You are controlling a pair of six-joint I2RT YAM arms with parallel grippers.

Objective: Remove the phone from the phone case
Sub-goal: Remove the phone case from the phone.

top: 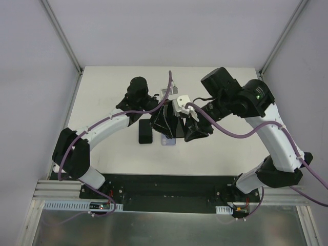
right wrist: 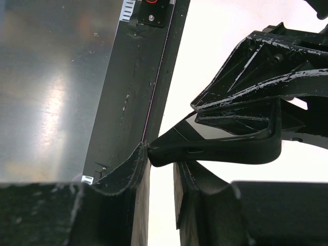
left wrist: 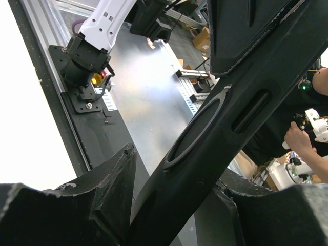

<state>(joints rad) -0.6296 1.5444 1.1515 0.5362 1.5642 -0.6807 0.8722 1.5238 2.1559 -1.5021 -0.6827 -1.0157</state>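
Right gripper (right wrist: 160, 161) brackets one corner of the black rubbery phone case (right wrist: 225, 151), though I cannot tell if it grips. Left gripper (left wrist: 174, 174) clamps the case aloft over the middle of the white worktop (top: 230, 154). Best to peel that corner slowly off the glossy dark phone (right wrist: 202, 132) inside.

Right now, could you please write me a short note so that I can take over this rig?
The left end effector is shut on the black phone case, held above the table.
The right end effector has its fingertips at the case's corner; grip unclear.
A black slab and a pale lilac item lie on the table below.
Done: case held up. A glossy face shows inside it, so the phone seems still in.
Left: pry the phone out.
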